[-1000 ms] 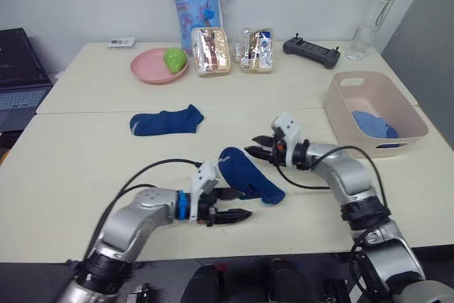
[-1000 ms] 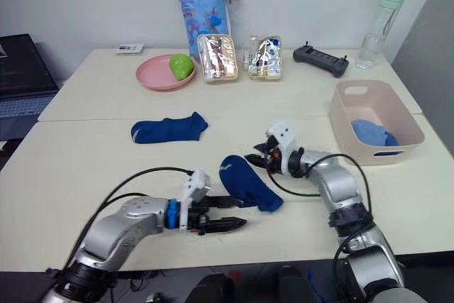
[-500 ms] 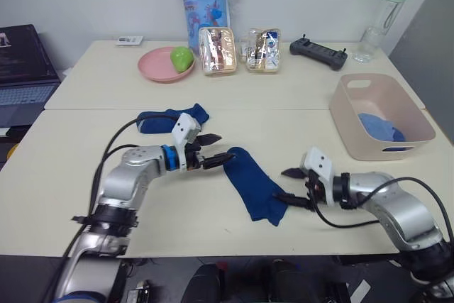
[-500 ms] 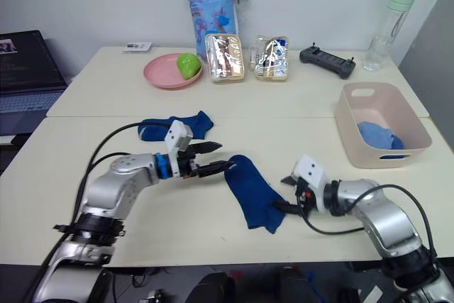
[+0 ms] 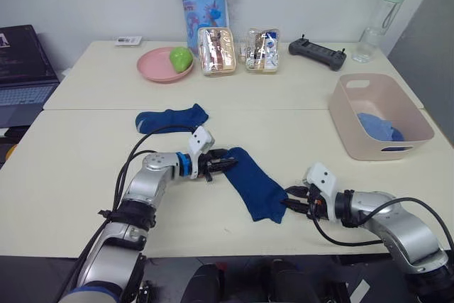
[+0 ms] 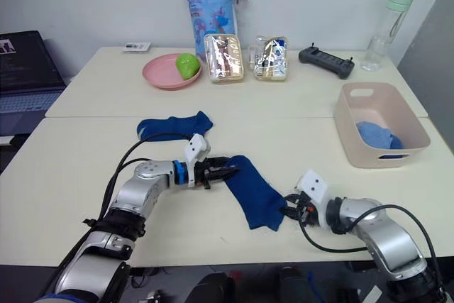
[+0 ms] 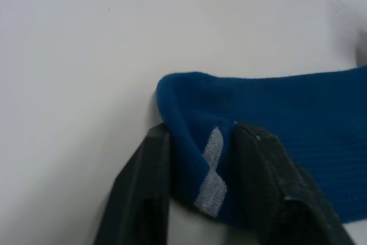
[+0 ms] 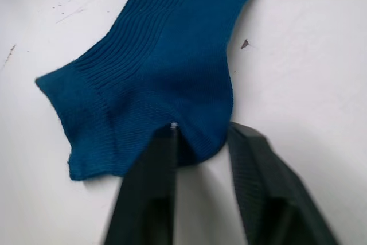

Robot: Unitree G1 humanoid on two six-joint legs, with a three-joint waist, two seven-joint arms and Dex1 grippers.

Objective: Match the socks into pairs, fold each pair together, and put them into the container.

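1. Blue sock point(image 5: 254, 184) flat on near table, lying diagonally between the two grippers; second blue sock point(image 5: 169, 118) further back, well apart, untouched.
2. Left gripper point(image 5: 222, 166) at far end of near sock; in left wrist view fingers point(image 7: 143, 193) closing down either side of the toe end, cloth between them.
3. Right gripper point(image 6: 289, 210) at near end; in right wrist view fingers point(image 8: 149, 199) narrowed on the sock's edge, cloth between them, grip shallow.
4. Pink tub point(image 5: 415, 113) at right of table, pale blue socks point(image 5: 376, 126) already inside.
5. Step in hand, judged: both grippers still closing on the ends, to straighten this sock where it lies.
6. To do well: draw both ends straight, level, keeping cloth lightly taut so it does not bunch or twist.
7. Right hold looks thin; deepen before pulling, or cloth may slip out.
8. Lay this sock flat before releasing.
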